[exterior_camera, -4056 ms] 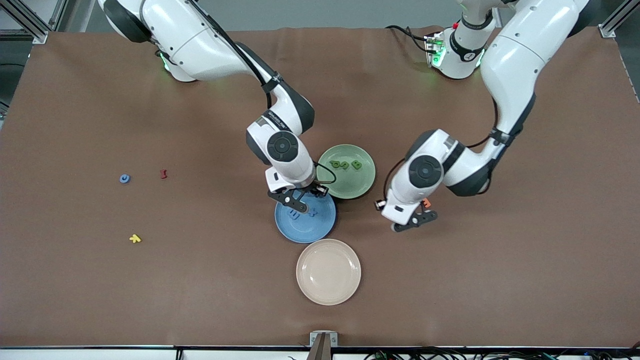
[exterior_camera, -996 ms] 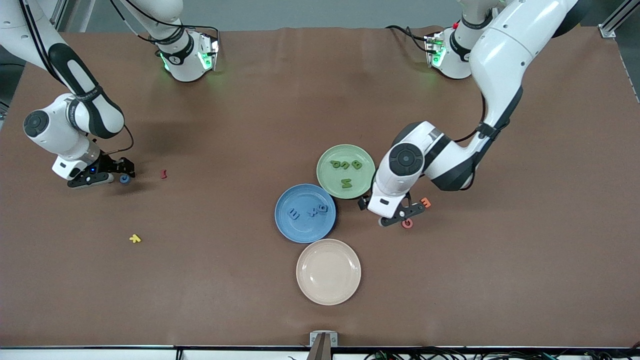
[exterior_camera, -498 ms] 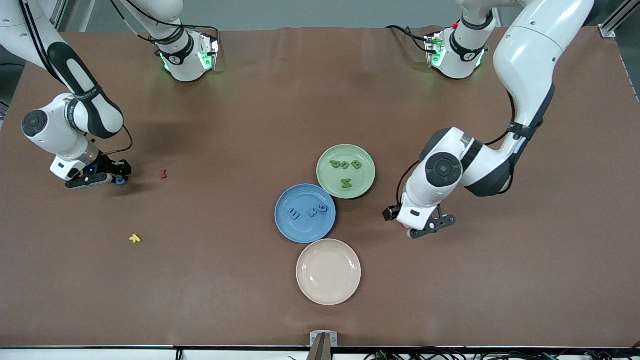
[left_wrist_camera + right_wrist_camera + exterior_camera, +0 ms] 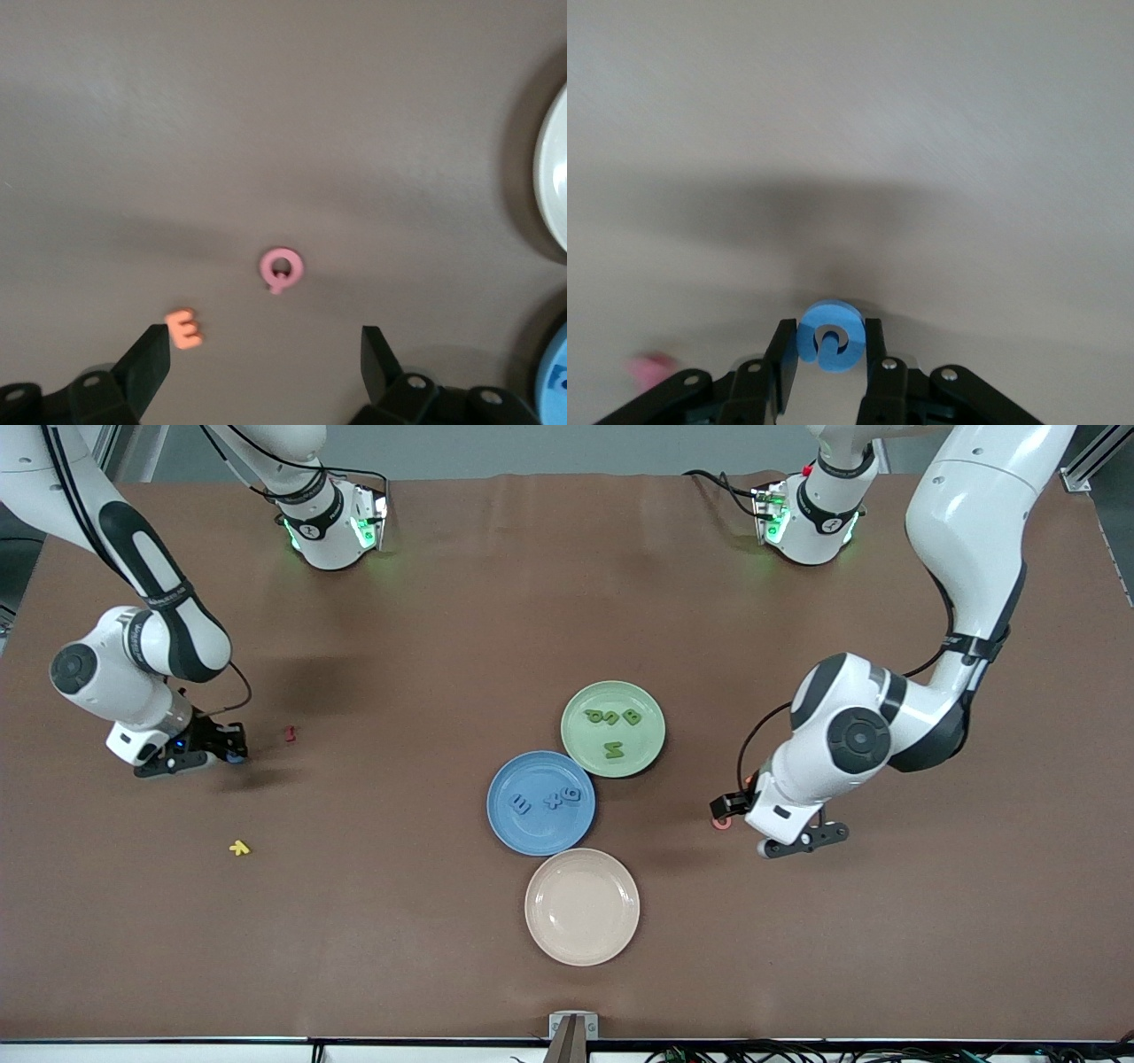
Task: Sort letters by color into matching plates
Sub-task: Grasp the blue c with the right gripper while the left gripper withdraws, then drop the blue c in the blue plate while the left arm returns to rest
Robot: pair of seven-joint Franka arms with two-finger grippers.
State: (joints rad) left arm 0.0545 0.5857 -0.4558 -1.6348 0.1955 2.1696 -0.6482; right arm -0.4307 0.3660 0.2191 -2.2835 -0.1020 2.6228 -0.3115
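Nearest the front camera sits the cream-beige round plate (image 4: 581, 906), with nothing in it and no part in the sorting. A little farther off is the mid-blue shallow plate (image 4: 540, 803), touching or nearly touching the pale green shallow plate (image 4: 613, 728) that lies farther again. The blue plate holds three chunky blue toy letters (image 4: 547, 799); the green plate holds four green toy letters (image 4: 613, 728), so, by my reckoning, the green side is finished and one blue piece is left.

That last piece, a small round blue toy letter (image 4: 830, 336), is toward the right arm's end of the table, pinched between the closed fingers of the right gripper (image 4: 825, 350) low at the brown table mat (image 4: 399, 646). I judge it must yet be carried across to the blue plate.

Toward the left arm's end, the left gripper (image 4: 266, 354) hangs over the mat with its fingers spread wide and nothing between them. Beneath it lie a pink ring-shaped toy letter (image 4: 281, 266) and, just beside one finger, an orange toy letter E (image 4: 184, 328). They match neither plate.

Likewise a yellow toy letter (image 4: 239, 848) lies loose, nearer the front camera than the right gripper, and a small red toy letter (image 4: 289, 733) sits just beside that gripper.
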